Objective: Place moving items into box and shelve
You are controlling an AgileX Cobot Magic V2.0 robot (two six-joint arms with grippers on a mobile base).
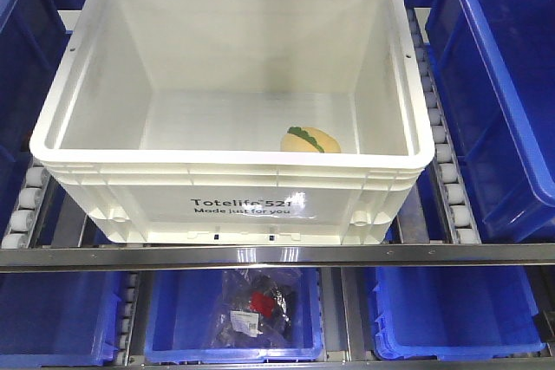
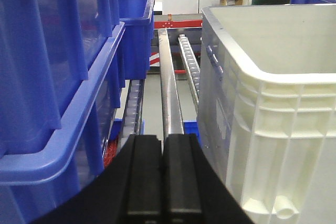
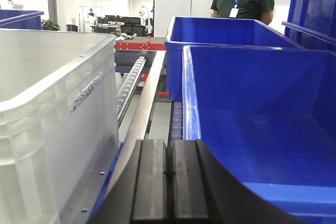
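Small rounded yellow-orange plush toy [image 1: 310, 139] with green leaf strip, lying on floor of large white plastic crate [image 1: 232, 159] (front-right corner), crate on roller shelf [image 1: 444, 162], blue plastic bins [image 1: 499, 84] flanking, left gripper [image 2: 163, 179] and right gripper [image 3: 169, 182] outside crate, jaws pressed together, empty.

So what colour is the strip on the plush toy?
Green, across the yellow-orange plush toy; the front-facing view shows it best.

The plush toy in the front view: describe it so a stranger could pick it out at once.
Find the large white rectangular plastic crate on the roller shelf, flanked by blue plastic bins. On its floor, near the front right corner, lies a small rounded yellow-orange plush toy. It is the crate's only content, marked by a green scalloped strip across it.
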